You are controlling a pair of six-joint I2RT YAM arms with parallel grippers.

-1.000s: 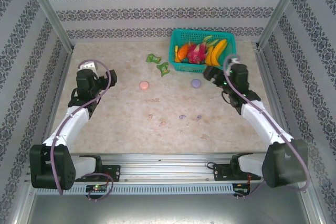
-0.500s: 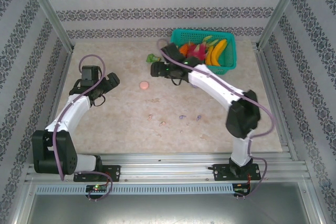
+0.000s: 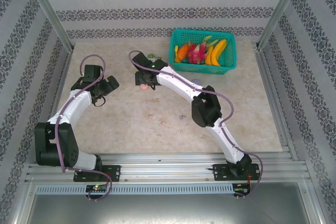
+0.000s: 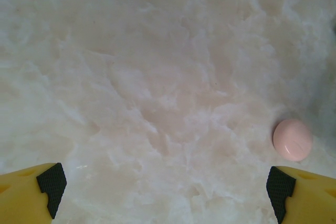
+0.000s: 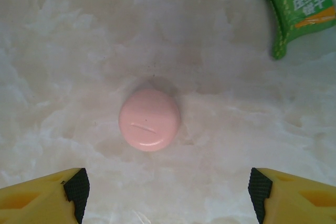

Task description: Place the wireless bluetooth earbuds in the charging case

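One pink case [image 5: 149, 119] under right hand [image 5: 168, 189]

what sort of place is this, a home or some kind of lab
Probably a lab test cell, not a home: two robot arms bolted to an aluminium rail, a marble-look table boxed in by patterned panels, and a basket of fruit.

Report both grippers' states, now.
Left gripper: open, holding nothing.
Right gripper: open, holding nothing, over the pink case.
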